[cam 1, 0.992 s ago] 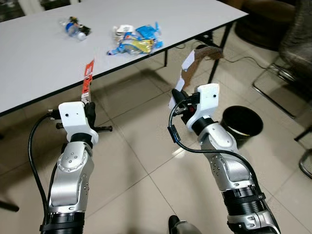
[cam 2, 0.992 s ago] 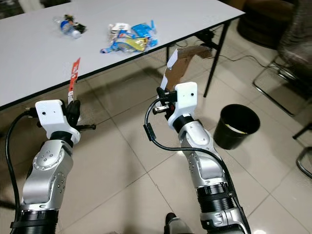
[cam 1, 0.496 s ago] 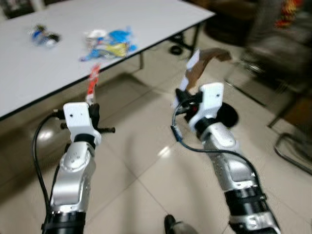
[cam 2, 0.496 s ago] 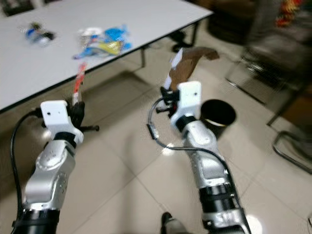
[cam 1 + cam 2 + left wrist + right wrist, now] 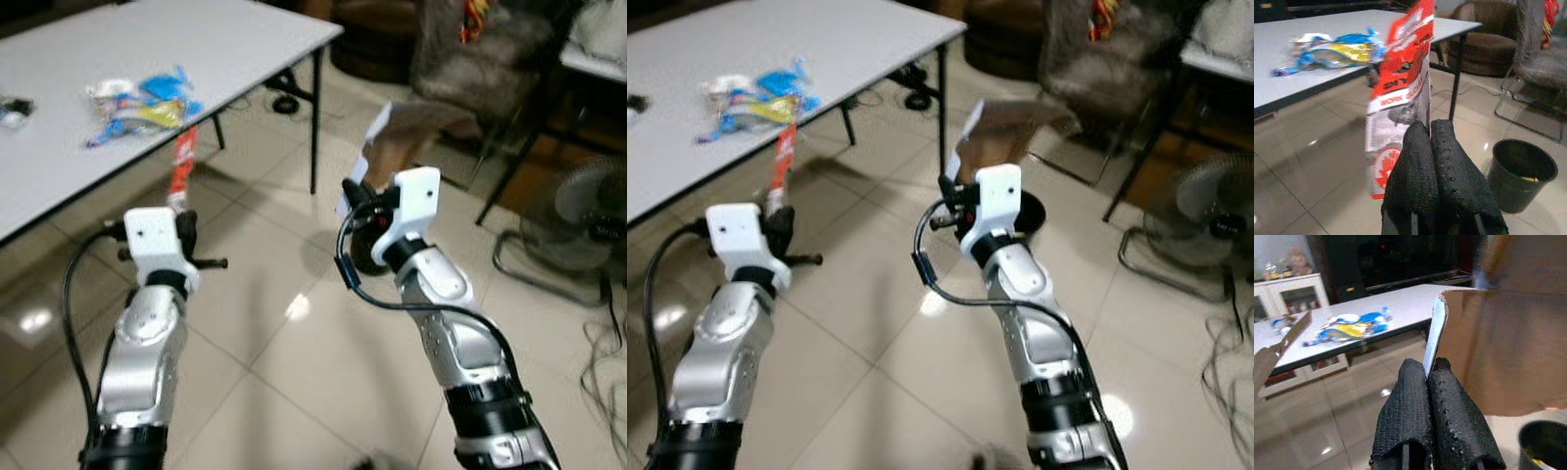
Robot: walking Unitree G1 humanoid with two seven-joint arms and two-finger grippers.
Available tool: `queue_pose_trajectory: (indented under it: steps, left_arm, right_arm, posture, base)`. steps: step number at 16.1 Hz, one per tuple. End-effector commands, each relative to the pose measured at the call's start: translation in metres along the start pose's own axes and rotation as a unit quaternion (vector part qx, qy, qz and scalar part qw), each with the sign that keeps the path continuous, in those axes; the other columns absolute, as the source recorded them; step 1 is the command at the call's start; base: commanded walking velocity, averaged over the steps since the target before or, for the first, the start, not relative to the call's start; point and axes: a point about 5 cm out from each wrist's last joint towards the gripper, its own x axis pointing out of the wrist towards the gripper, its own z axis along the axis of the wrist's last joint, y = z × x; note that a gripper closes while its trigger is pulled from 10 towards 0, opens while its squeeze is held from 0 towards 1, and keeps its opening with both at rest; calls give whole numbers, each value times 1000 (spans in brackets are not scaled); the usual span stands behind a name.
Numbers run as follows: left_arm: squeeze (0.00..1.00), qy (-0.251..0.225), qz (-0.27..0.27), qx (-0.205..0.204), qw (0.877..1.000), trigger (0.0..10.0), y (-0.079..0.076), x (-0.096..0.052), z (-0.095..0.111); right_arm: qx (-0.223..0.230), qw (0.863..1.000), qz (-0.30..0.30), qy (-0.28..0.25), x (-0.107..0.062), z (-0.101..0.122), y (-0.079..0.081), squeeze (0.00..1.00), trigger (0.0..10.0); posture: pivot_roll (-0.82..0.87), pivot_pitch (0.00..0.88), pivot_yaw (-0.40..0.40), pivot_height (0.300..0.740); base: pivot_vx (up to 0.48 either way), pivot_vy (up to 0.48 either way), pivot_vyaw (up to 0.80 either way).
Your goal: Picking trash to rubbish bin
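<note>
Pinching the lower edge of a red-and-white printed glove packet (image 5: 1400, 93), the left gripper (image 5: 1430, 134) held it upright over the tiled floor, with the round black plastic rubbish bin (image 5: 1520, 174) standing on the floor nearby. The right gripper (image 5: 1425, 374) was clamped on a torn brown cardboard piece (image 5: 1503, 338), raised above the bin (image 5: 1029, 211). Blue and yellow crumpled wrappers (image 5: 137, 103) lay on the white rectangular table (image 5: 225, 39) beyond.

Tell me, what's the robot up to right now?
Left gripper shut on red wrapper. Right gripper shut on cardboard piece. Black bin ahead on floor.
</note>
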Motion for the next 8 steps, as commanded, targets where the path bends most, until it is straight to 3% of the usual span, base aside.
queue_pose_trajectory:
  steps: [1, 8]
  left_arm:
    - [0, 7, -10, 2, 1000, 0, -5, 0, -2]
    - [0, 15, -11, 5, 1000, 0, -5, -2, -4]
  right_arm:
    - [-3, 1000, -6, -4, -2, 2, -3, 0, 10000]
    - [-3, 1000, -4, -5, -4, 2, -2, 0, 10000]
  posture:
    - [-60, 110, 47, 740]
    - [-60, 117, 50, 740]
  base:
    - [0, 0, 0]
    - [245, 0, 0]
